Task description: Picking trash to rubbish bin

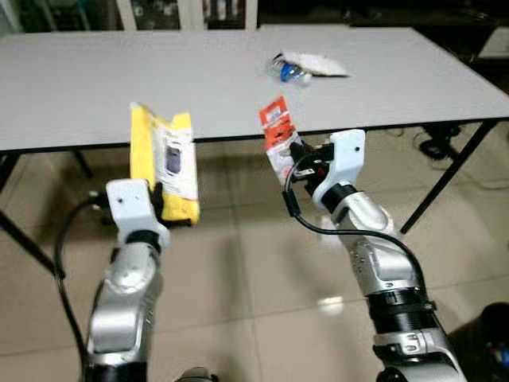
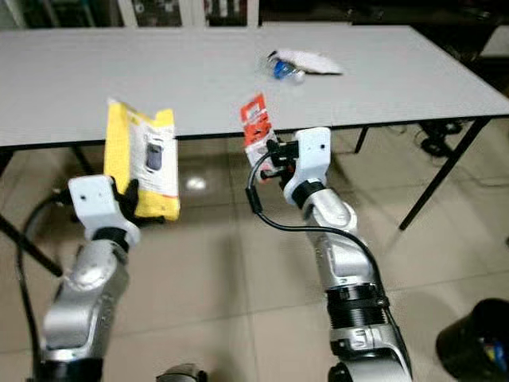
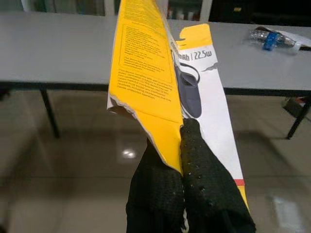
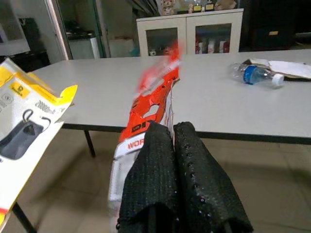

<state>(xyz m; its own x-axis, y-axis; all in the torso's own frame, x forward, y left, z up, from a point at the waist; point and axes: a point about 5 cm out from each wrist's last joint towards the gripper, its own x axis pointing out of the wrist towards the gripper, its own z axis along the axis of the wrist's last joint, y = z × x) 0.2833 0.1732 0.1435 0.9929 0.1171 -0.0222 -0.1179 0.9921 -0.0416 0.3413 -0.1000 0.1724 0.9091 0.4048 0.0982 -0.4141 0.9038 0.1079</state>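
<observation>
Left gripper (image 3: 182, 165) clenched on torn yellow package (image 1: 165, 163) printed "22.5W", right gripper (image 4: 172, 145) clenched on red-and-white wrapper (image 1: 278, 135) reading "WOR…", both held up near the table (image 1: 95, 87) edge; plastic bottle (image 1: 290, 72) lies far right; black bin (image 2: 473, 346) near right, contents unclear.

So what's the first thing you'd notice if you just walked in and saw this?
Probably the big yellow package pinched in the left gripper, held up in front of the grey table. Right next to it, the right gripper is shut on a red and white wrapper. Back on the table lies a plastic bottle beside some white trash.
</observation>
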